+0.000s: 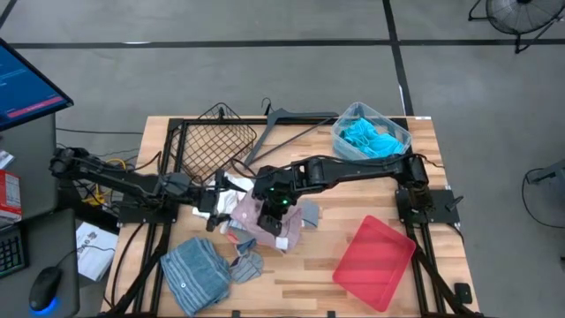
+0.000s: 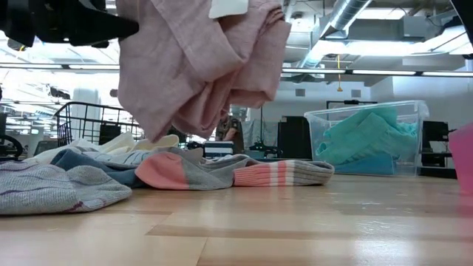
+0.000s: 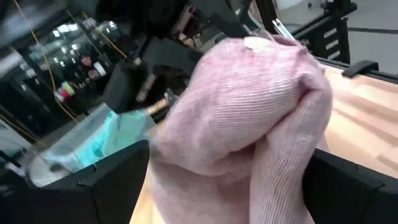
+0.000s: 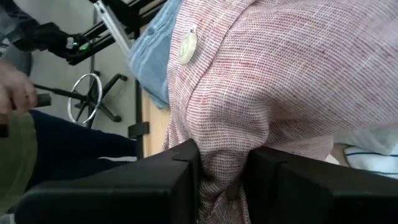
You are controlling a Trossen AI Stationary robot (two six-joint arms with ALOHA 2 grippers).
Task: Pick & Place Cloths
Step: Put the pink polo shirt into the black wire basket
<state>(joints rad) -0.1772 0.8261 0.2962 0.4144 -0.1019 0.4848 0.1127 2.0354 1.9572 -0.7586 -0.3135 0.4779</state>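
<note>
A pink checked garment hangs bunched above the table's middle; the low view shows it clear of the wood. My right gripper is shut on it from above. My left gripper is at its left side, open, and its dark fingers stand on either side of the bunched pink garment. Below lie a grey sock with orange-pink trim, a blue-grey striped cloth and a white cloth. Turquoise cloths fill a clear bin. My right gripper pinches a gathered fold of the pink garment between its two fingers, several layers thick, coming from above. The garment is lifted clear and hangs slack below the fingers. My left gripper has the bunch between its fingers; whether they touch it I cannot tell.
The clear bin sits at the far right, a flat red tray at the near right, a wire basket and a dark hanger at the far side. A person's hand shows beyond the table's edge.
</note>
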